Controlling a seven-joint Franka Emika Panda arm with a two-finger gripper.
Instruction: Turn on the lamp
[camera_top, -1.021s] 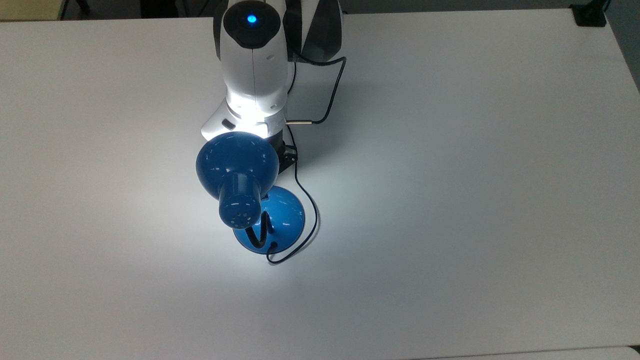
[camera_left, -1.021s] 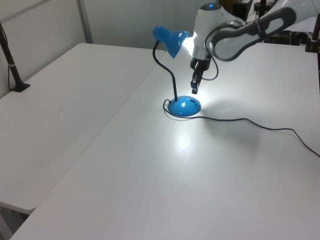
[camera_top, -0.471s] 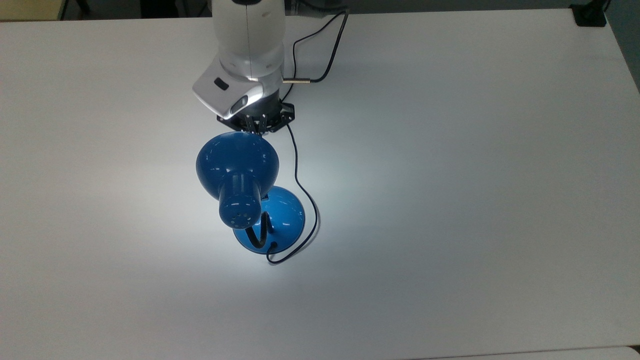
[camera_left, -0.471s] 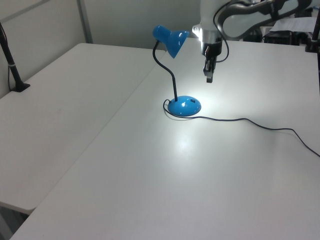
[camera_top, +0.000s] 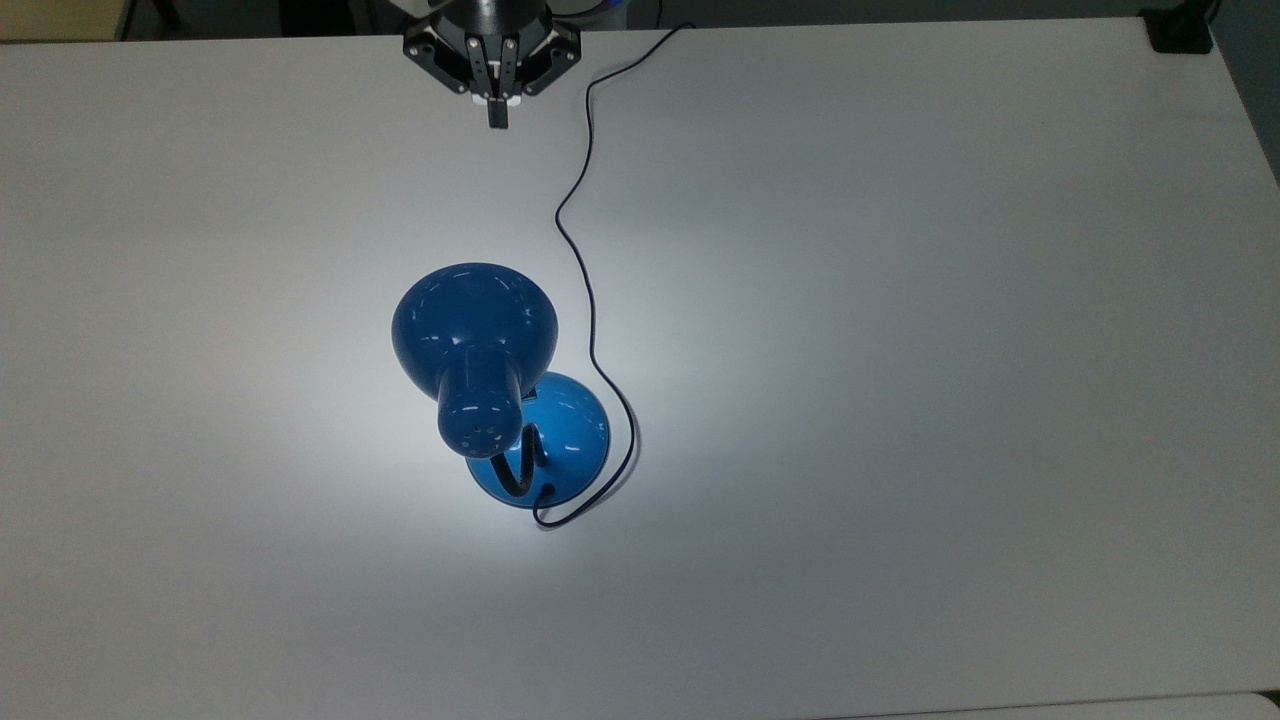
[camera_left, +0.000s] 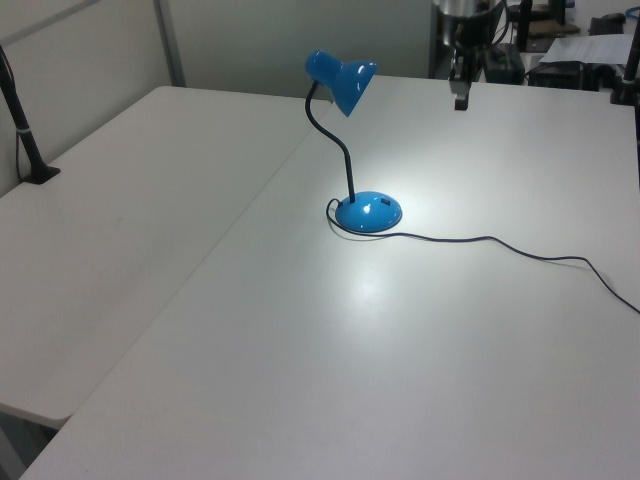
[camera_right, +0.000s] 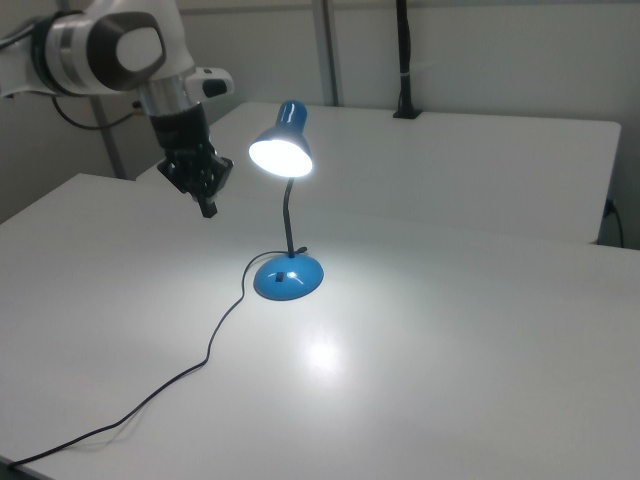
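White matte tabletop (camera_top: 900, 400) w/ lots of bare room all round. Small glossy blue desk lamp (camera_top: 475, 345) stands well apart from the black two-finger gripper (camera_top: 497, 112), bulb lit, bright pool under the shade, so the switching looks done. Fingers pressed together, holding nothing. Best move: retreat straight up, clear of the thin black cord (camera_top: 585, 260) trailing nearby toward the table's far edge.
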